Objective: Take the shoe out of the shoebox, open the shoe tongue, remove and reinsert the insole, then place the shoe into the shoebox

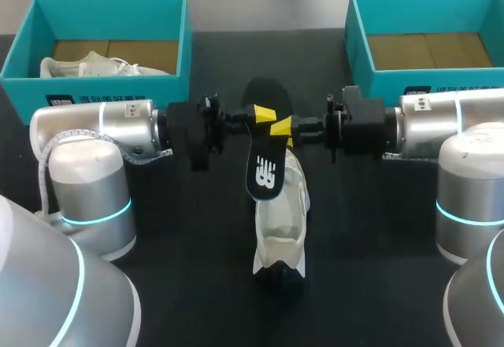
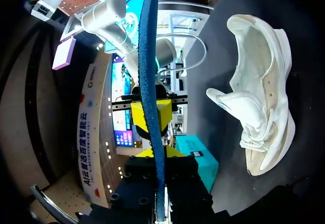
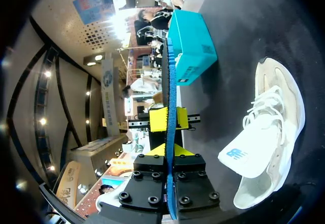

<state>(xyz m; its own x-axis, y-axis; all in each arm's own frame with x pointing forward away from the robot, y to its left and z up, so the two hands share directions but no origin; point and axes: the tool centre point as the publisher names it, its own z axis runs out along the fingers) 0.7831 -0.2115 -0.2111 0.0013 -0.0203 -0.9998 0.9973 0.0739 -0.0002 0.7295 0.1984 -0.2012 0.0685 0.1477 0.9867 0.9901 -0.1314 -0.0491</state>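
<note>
Head view: the insole is out and, by my judgement, reinsertion is next. The left gripper (image 1: 264,115) and right gripper (image 1: 282,129) both clamp the flat black foam insole (image 1: 262,162) above the white mesh shoe (image 1: 282,217), which lies on the matt black tabletop (image 1: 394,284)

Left wrist view: the insole runs edge-on between closed fingers

Right wrist view: likewise; its toe needs steering into the shoe's opening

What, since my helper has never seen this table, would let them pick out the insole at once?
On the black table, between the left box and right box, the left gripper and right gripper meet over a white shoe. The insole is the flat black foot-shaped sheet pinched between them, its white logo up, unlike the pale shoe below.
</note>
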